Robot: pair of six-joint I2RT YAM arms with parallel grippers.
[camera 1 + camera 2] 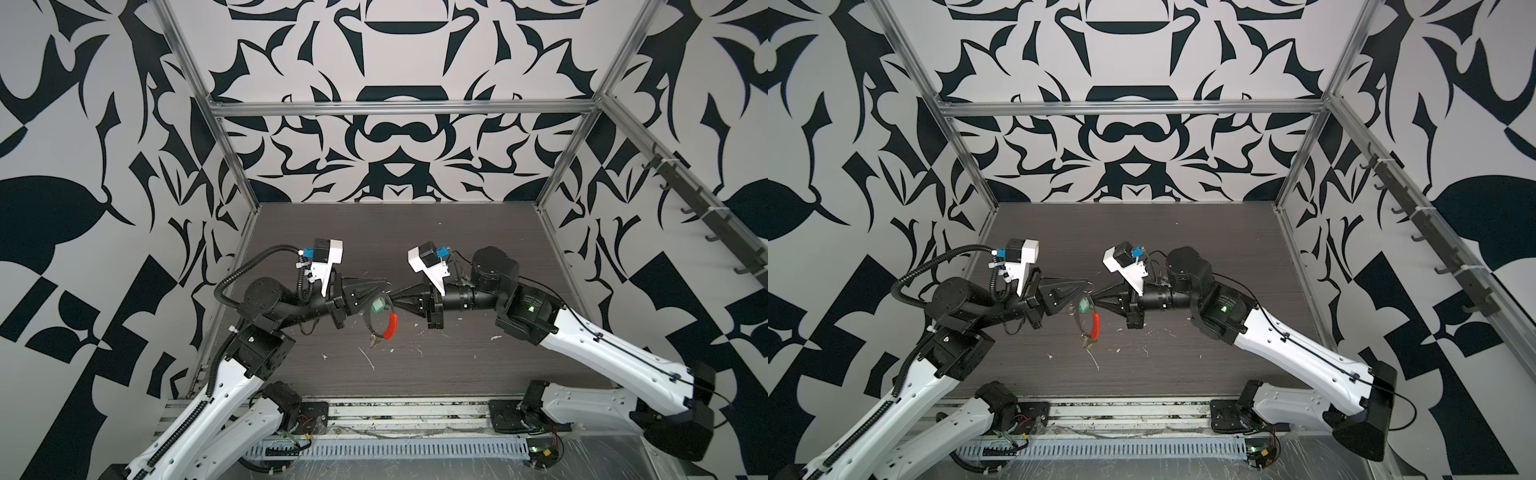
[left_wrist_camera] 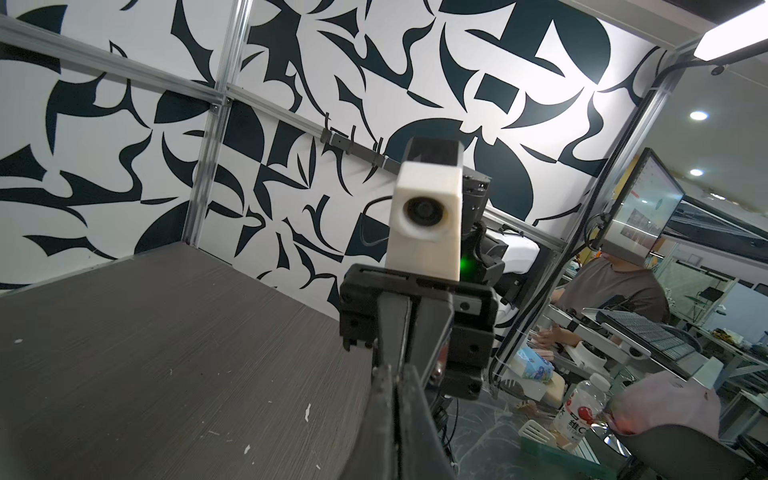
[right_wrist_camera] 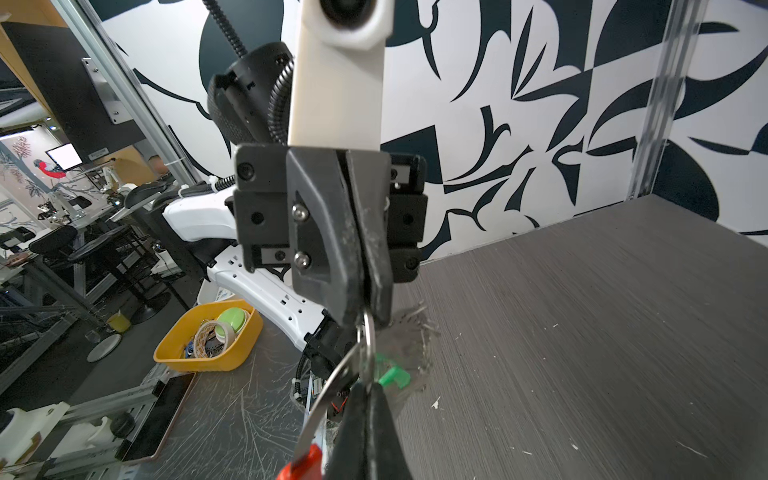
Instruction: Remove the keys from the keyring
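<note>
My left claw point(image 3: 362, 307), shut, seemingly pinches the ring point(image 3: 368, 332) of the green key point(image 3: 390, 374); right claw point(image 3: 365, 395) clamps the light, slippery keyring point(image 1: 391, 326).

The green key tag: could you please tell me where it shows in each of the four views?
Top views: the green key tag hangs mid-picture in both, under where the arms meet.
Left wrist: not in it.
Right wrist: blurred, in the picture's lower middle.
Shared landmark: the red sleeve, barely showing in the left wrist view.
</note>
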